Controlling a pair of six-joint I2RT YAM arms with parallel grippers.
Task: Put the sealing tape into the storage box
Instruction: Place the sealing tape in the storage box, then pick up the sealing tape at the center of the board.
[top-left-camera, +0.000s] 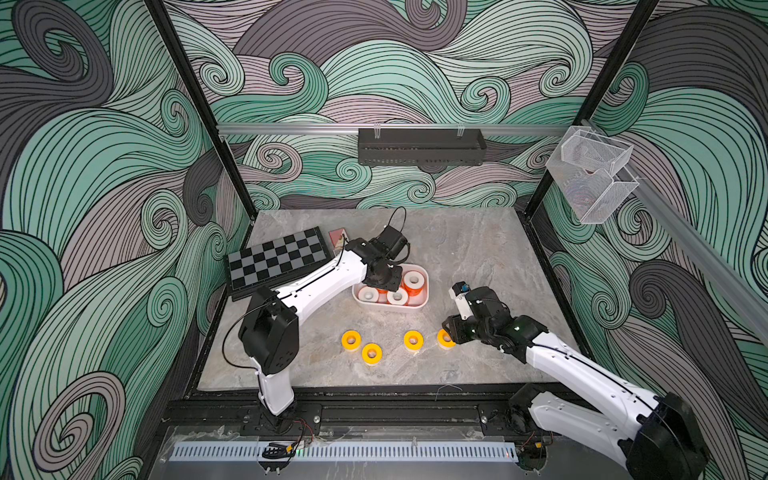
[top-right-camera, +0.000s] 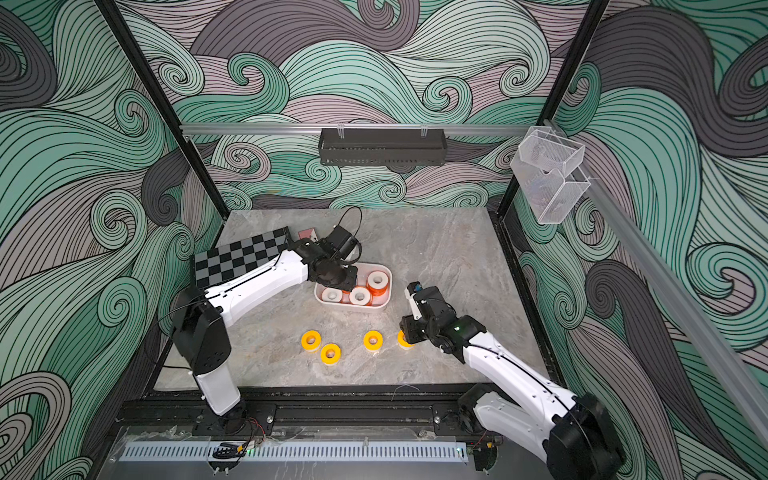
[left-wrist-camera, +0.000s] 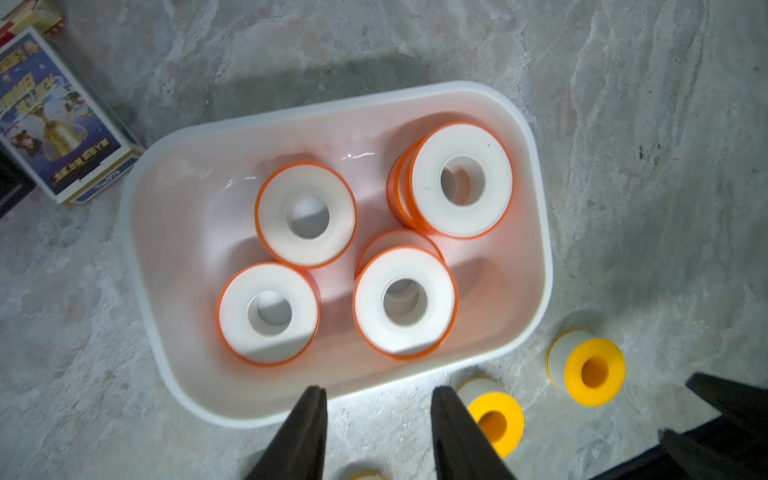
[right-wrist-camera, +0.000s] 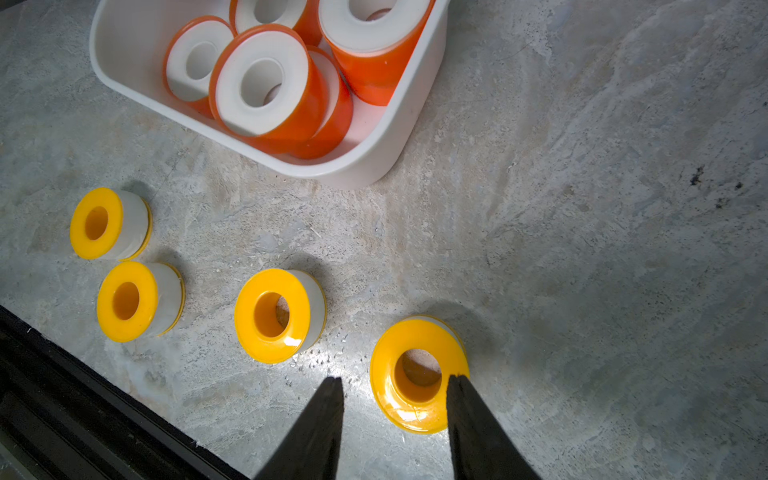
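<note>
1. The top views hide a lot. The left claw (left-wrist-camera: 378, 390) is buried under its own wrist over the storage box (top-left-camera: 395, 311). The right claw (right-wrist-camera: 395, 380) covers part of the end yellow roll (top-left-camera: 442, 337).
2. The left wrist view helps here. Its prongs are apart with nothing between them, above the box's rim. Four orange-sided rolls (left-wrist-camera: 306, 214) show white faces inside the box. Two of them sit on others, so the full count is hard to call.
3. In the right wrist view the prongs are apart too. One is outside that yellow roll and one is over its ring. Can't tell if they're touching it. The other three yellow rolls (right-wrist-camera: 280, 316) stand on the table (right-wrist-camera: 582, 249), outside the box.
4. There's a blue card box (left-wrist-camera: 54, 120) with trophy art, cut off at the frame edge. The lettering is too blurry to read.
</note>
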